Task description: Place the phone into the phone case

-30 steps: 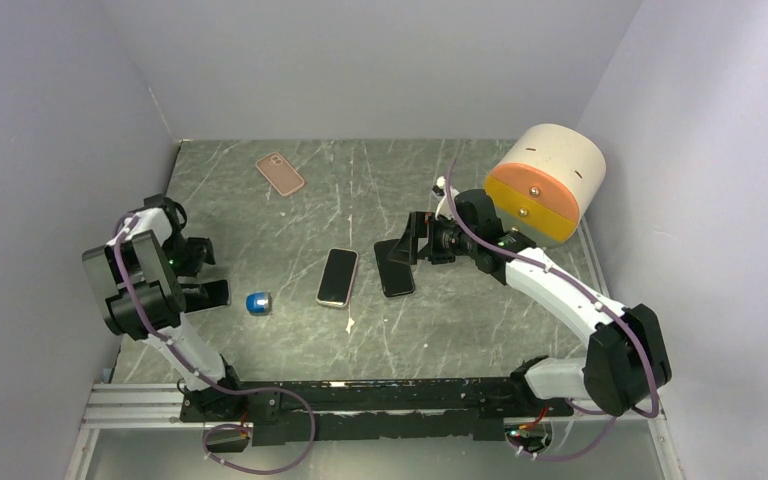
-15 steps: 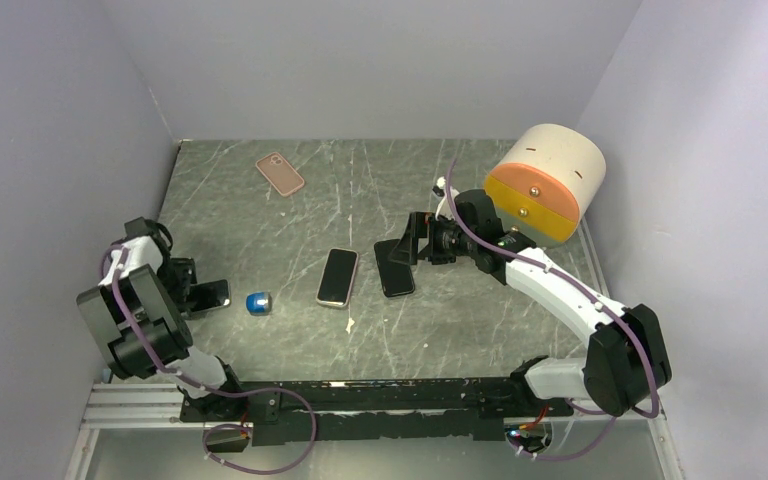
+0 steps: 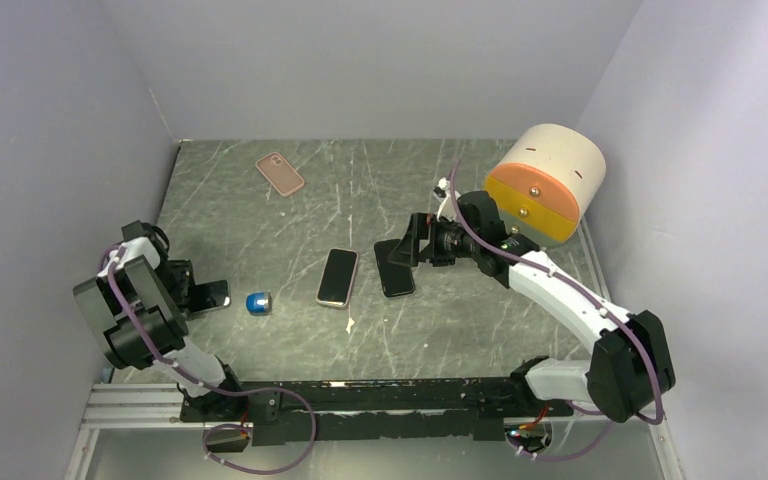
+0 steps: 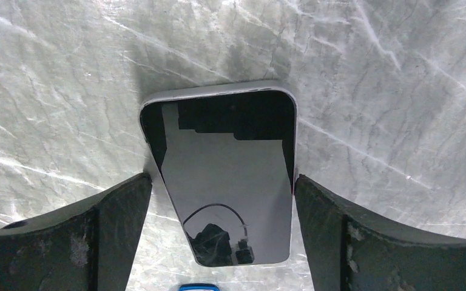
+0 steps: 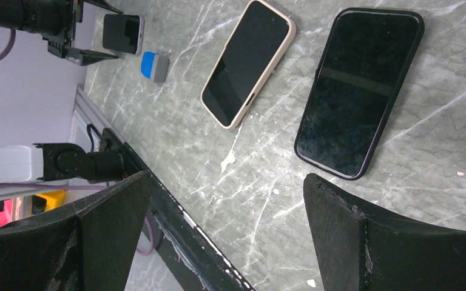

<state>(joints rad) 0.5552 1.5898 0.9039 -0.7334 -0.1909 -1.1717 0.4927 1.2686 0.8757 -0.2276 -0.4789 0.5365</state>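
At the near left of the tabletop [image 3: 290, 340], the left tool [image 4: 221, 182] sits low with its fingers spread wide. One finger is on each long side of a small bare phone [image 4: 218, 133], which lies flat with its screen up, and nothing is clenched yet. A small blue block [image 3: 259, 303] lies just beside it. Further in, a phone in a pale cover [image 5: 249, 60] and one in a black cover [image 5: 359, 91] lie side by side. The right tool [image 5: 227, 177] hovers by them, released and empty. At the far end lies the pink case [image 3: 280, 173], well apart from the bare phone.

The phone is thin and lies flat on a hard surface. Closing fingers may ride over its edges, or skid it toward the blue block instead of lifting it. A grip near one end could let it tilt and slip on the long carry to the case.
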